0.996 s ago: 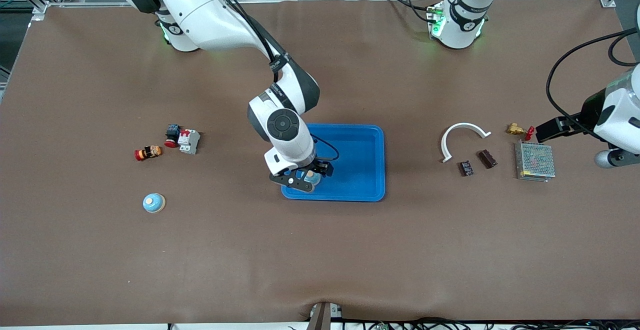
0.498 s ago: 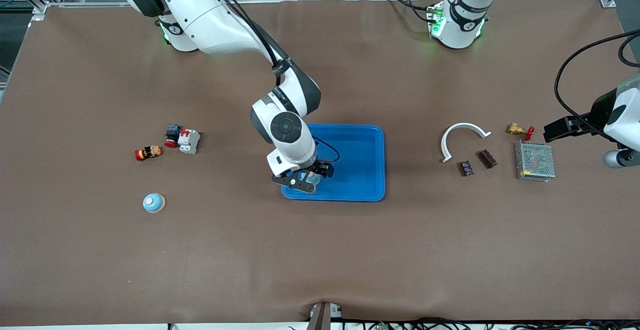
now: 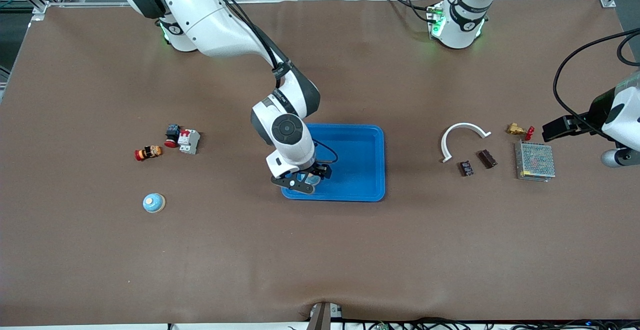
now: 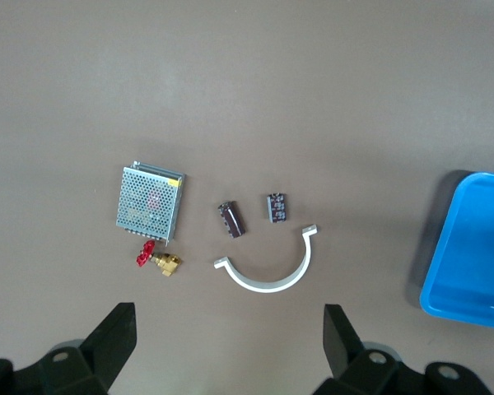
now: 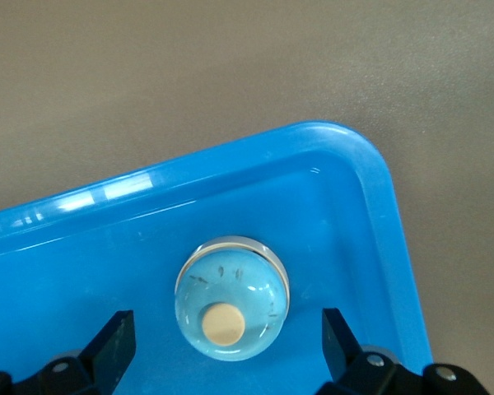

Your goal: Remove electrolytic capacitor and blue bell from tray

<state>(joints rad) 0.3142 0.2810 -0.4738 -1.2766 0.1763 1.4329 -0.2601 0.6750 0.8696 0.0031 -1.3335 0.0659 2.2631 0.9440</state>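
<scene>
A light blue bell (image 5: 232, 299) with a tan button sits in the blue tray (image 5: 354, 148), in the corner nearest the front camera at the right arm's end. My right gripper (image 5: 226, 346) is open just above it, a finger on each side, not touching; in the front view the gripper (image 3: 301, 180) hides most of the bell. A second blue bell (image 3: 153, 203) stands on the table toward the right arm's end. The dark brown capacitor (image 3: 487, 158) lies on the table, and it shows in the left wrist view (image 4: 230, 220). My left gripper (image 4: 228, 346) is open and empty, up over the table beside the brass valve.
Around the capacitor lie a white curved bracket (image 3: 462, 137), a small black module (image 3: 466, 168), a brass valve with red handle (image 3: 517, 130) and a mesh power supply (image 3: 535, 161). A red-capped part (image 3: 147, 152) and a breaker (image 3: 188, 141) lie toward the right arm's end.
My right gripper has come down over the bell in the tray. My left arm has drifted a little toward its own end of the table.
</scene>
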